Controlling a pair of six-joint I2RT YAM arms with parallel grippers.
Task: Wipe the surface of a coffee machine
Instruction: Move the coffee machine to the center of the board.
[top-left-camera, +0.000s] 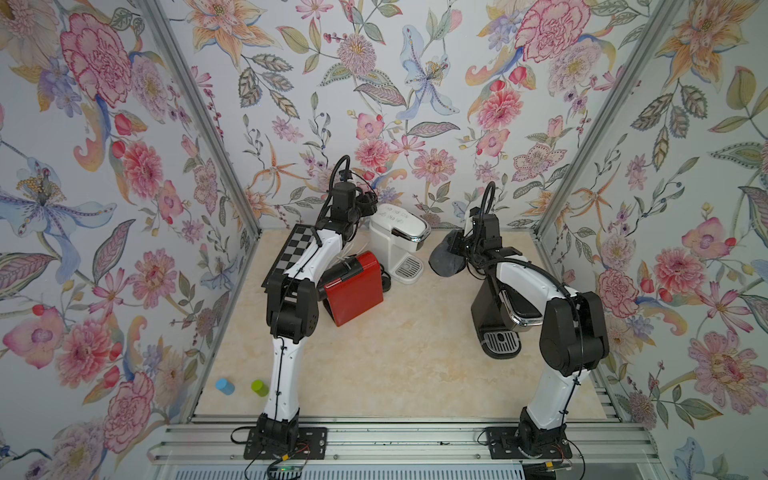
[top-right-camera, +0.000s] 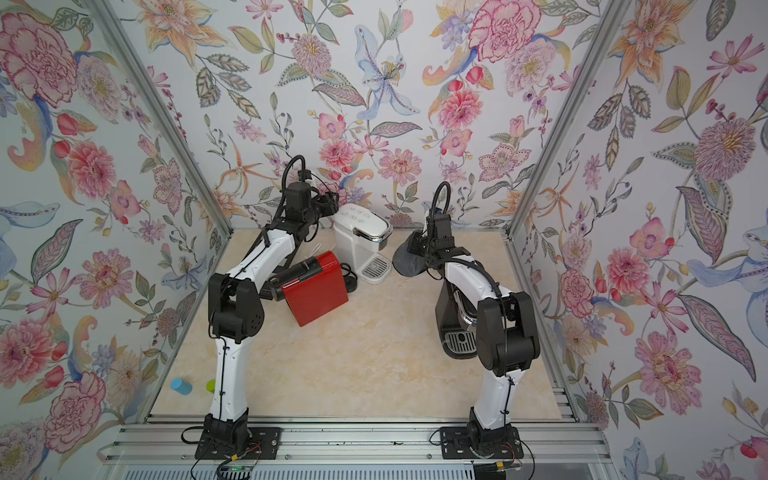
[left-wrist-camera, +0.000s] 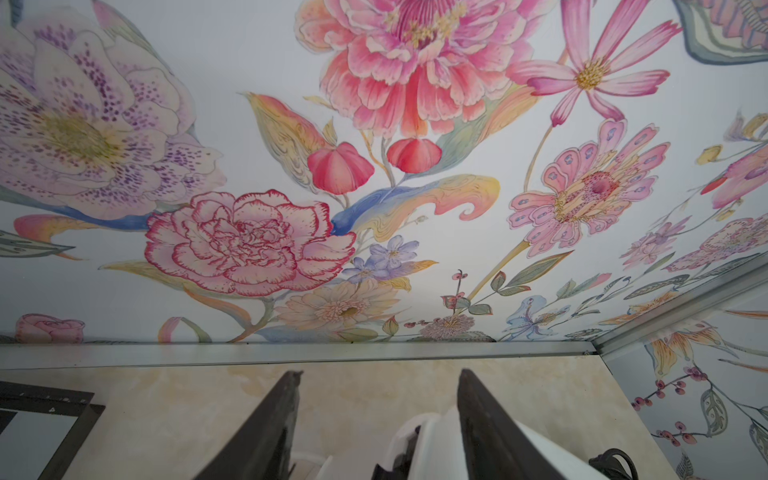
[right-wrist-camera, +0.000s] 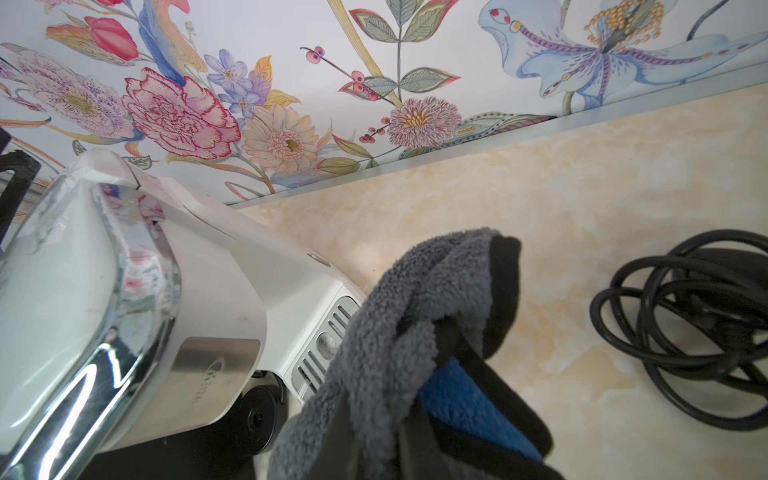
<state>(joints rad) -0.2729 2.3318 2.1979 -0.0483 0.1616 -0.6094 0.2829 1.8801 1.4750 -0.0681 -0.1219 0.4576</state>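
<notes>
The white coffee machine (top-left-camera: 395, 237) (top-right-camera: 359, 237) stands at the back of the table, with handwriting on its lid. My left gripper (top-left-camera: 368, 201) (top-right-camera: 328, 199) is at the machine's rear left top corner. In the left wrist view it (left-wrist-camera: 378, 374) is open, and a white edge of the machine (left-wrist-camera: 432, 440) lies between the fingers, against one of them. My right gripper (top-left-camera: 457, 249) (right-wrist-camera: 376, 415) is shut on a grey cloth (top-left-camera: 444, 259) (top-right-camera: 409, 259) (right-wrist-camera: 395, 324) with a blue and black side. The cloth hangs just right of the machine (right-wrist-camera: 208, 270), apart from it.
A red coffee machine (top-left-camera: 353, 291) lies under the left arm. A black coffee machine (top-left-camera: 498, 320) stands under the right arm. A checkerboard panel (top-left-camera: 291, 253) leans at the left. A coiled black cable (right-wrist-camera: 685, 332) lies on the table. Blue (top-left-camera: 224, 385) and green (top-left-camera: 259, 387) cups sit front left.
</notes>
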